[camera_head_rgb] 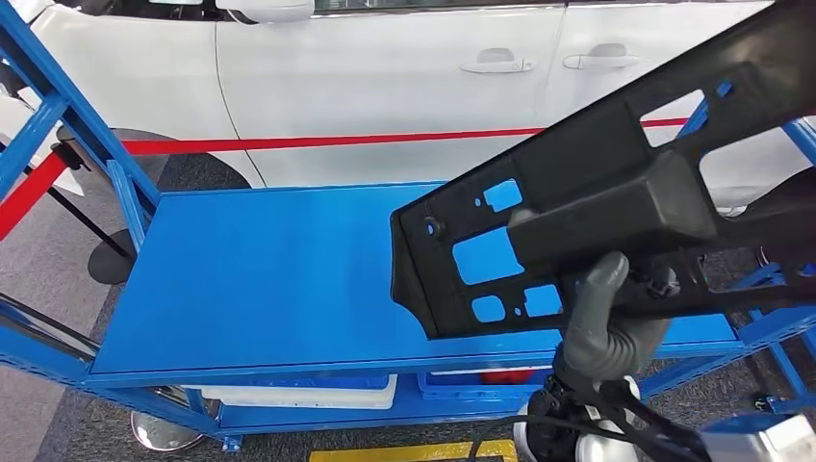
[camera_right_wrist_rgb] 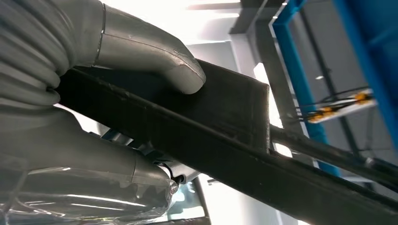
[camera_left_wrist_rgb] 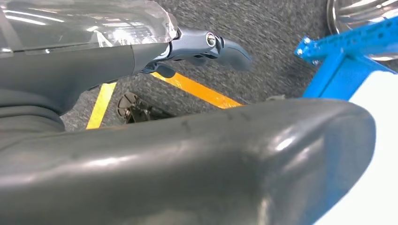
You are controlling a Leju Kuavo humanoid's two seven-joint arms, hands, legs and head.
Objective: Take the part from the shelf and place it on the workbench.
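A large black plastic part (camera_head_rgb: 597,183) with several cut-outs hangs tilted over the right end of the blue workbench top (camera_head_rgb: 269,279). My right hand (camera_head_rgb: 604,322) grips it from below at its thick middle block. In the right wrist view the grey thumb (camera_right_wrist_rgb: 155,56) presses on the part (camera_right_wrist_rgb: 225,117), and the other fingers wrap its far side. My left hand (camera_left_wrist_rgb: 187,159) hangs low over the carpet beside the bench's blue leg (camera_left_wrist_rgb: 338,65). Its dark fingers (camera_left_wrist_rgb: 220,47) are stretched out and hold nothing.
A white car (camera_head_rgb: 385,77) stands close behind the bench, with a red barrier tape (camera_head_rgb: 318,142) in front of it. Blue frame posts (camera_head_rgb: 58,106) rise at the left. A white bin (camera_head_rgb: 298,393) sits on the lower shelf. Yellow floor tape (camera_head_rgb: 414,450) runs along the near edge.
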